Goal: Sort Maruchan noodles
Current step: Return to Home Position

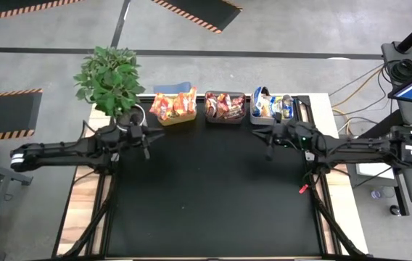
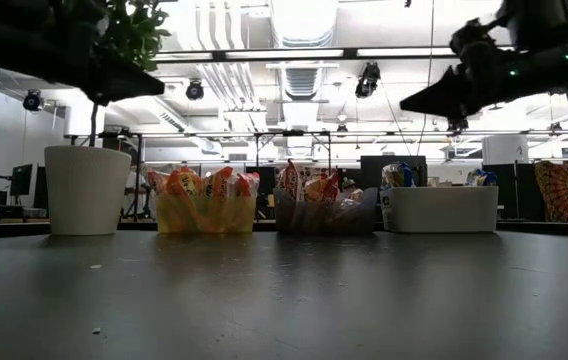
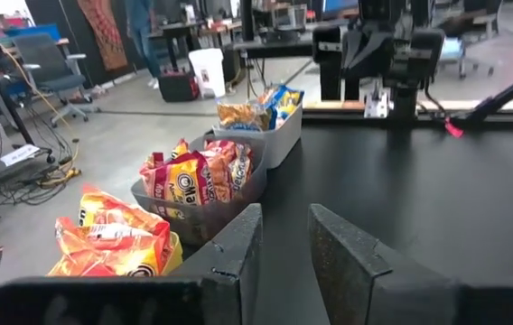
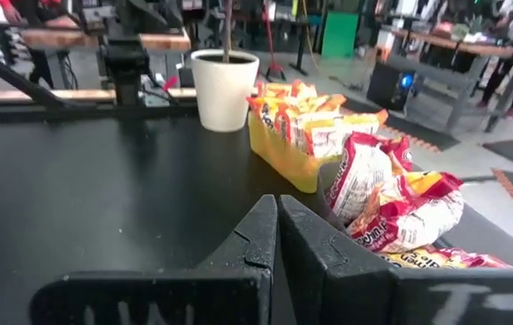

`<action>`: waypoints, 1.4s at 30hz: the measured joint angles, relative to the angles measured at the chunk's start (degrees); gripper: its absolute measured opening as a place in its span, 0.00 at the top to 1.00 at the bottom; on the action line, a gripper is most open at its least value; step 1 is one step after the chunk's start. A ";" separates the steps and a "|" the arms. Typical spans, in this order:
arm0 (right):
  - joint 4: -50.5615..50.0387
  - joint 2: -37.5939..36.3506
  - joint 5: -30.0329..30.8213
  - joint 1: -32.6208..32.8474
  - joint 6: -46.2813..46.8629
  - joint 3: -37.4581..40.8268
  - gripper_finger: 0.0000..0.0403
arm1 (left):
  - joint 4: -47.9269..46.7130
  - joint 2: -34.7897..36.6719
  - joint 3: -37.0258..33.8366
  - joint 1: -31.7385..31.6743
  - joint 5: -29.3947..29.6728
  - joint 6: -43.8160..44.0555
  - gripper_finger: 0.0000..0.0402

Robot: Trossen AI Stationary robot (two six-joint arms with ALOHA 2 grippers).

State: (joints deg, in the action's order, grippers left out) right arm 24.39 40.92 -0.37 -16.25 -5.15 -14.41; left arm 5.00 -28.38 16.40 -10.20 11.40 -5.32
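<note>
The left gripper (image 3: pixel 284 215) is being held slightly parted, the right gripper (image 4: pixel 277 203) pinched closed, both empty above the table (image 1: pixel 213 196); the Maruchan noodles (image 1: pixel 175 105) are being contained by three bins (image 1: pixel 226 119) at its far edge.

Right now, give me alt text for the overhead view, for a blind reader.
Three bins of noodle packets line the far edge of the table: yellow bin holding orange, dark bin red, white bin blue. Left tool and right tool hover empty nearby; a potted plant stands left.
</note>
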 joint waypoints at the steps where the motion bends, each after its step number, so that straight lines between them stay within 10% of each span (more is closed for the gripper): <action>1: 0.47 -1.10 -0.12 0.00 0.00 0.78 0.98 | -0.01 1.24 -0.61 0.00 0.00 0.23 0.81; 31: -11.99 -30.61 -1.79 -0.02 0.63 8.18 0.98 | -12.75 28.46 -4.96 -0.02 0.17 2.26 0.81; 42: -14.65 -38.87 -5.89 0.00 0.08 11.45 0.98 | -12.88 28.41 -7.49 -0.02 0.09 4.83 0.81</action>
State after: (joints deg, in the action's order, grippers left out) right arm 9.74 2.04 -6.26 -16.25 -5.07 -2.96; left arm -7.87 0.03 8.91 -10.22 11.49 -0.49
